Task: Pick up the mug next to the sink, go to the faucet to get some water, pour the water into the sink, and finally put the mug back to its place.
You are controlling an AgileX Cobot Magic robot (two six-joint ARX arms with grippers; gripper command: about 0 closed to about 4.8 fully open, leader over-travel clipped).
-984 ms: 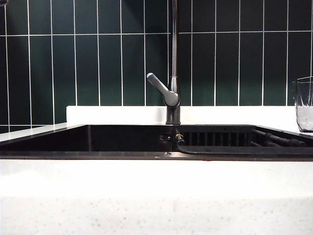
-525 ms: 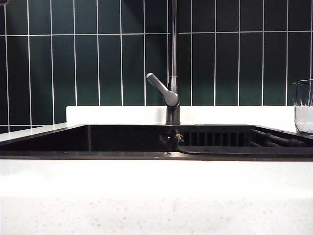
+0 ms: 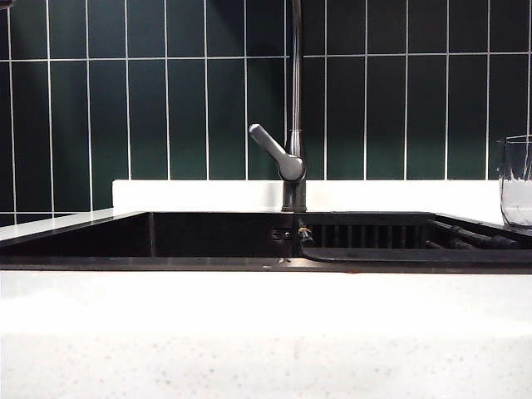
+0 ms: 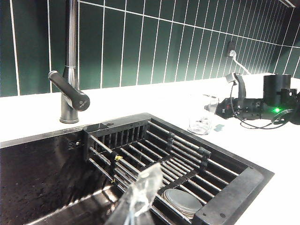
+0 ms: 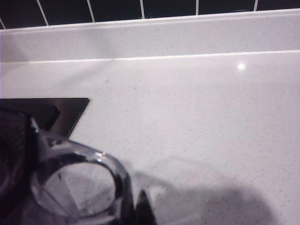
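The clear mug stands on the white counter at the far right edge of the exterior view, beside the black sink. The tall grey faucet rises behind the sink's middle, its lever slanting left. In the right wrist view the mug fills the near corner and my right gripper is shut on its wall, one dark fingertip showing outside the glass. My left gripper, wrapped in clear tape, hangs shut and empty over the sink, far from the mug and the faucet.
A ribbed black drainer fills the sink's right part, with a round metal strainer under it. The right arm's black body with a green light lies on the counter behind the mug. A cable runs to a wall socket.
A second ago the mug leaned slightly at the exterior view's right edge; it has since come level and stayed still. Faucet and sink are unchanged.
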